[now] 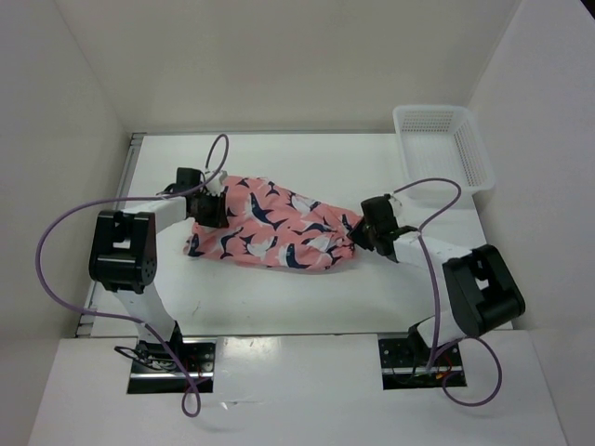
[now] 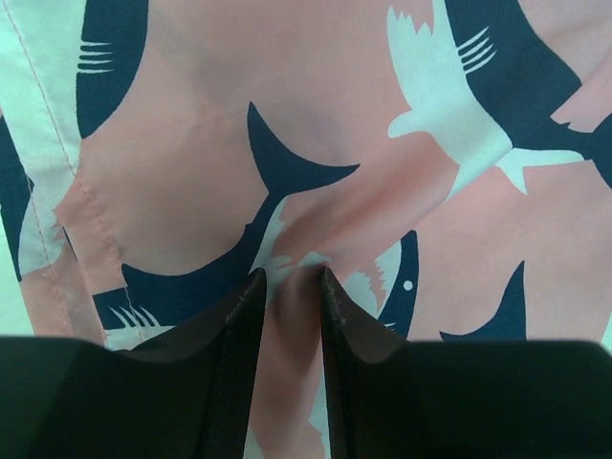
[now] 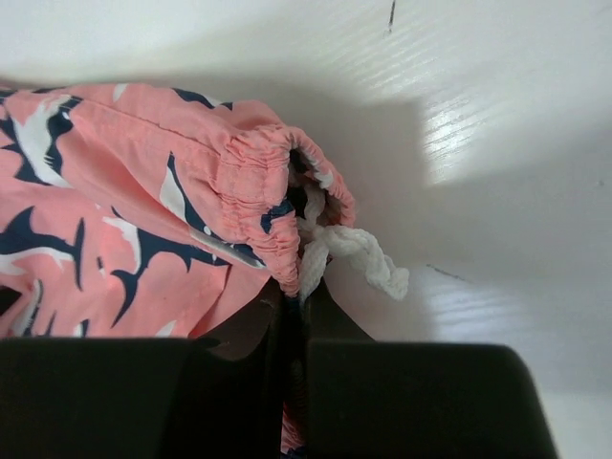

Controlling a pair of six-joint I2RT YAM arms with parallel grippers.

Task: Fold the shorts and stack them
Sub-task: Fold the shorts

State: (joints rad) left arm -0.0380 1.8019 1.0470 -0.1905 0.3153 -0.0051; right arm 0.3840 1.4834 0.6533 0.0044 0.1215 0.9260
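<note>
The salmon-pink shorts (image 1: pixel 270 228) with navy and white sharks lie crumpled across the middle of the table. My left gripper (image 1: pixel 212 206) sits at their left end, its jaws part open over a raised fold of the fabric (image 2: pixel 292 316). At their right end my right gripper (image 1: pixel 358 232) is shut on the gathered elastic waistband (image 3: pixel 277 215). The white drawstring (image 3: pixel 368 258) hangs out beside the right finger. In the left wrist view the printed cloth fills most of the picture.
A white mesh basket (image 1: pixel 442 144) stands at the back right corner of the table. White walls close in the table at the back and on both sides. Purple cables (image 1: pixel 65 232) loop from both arms.
</note>
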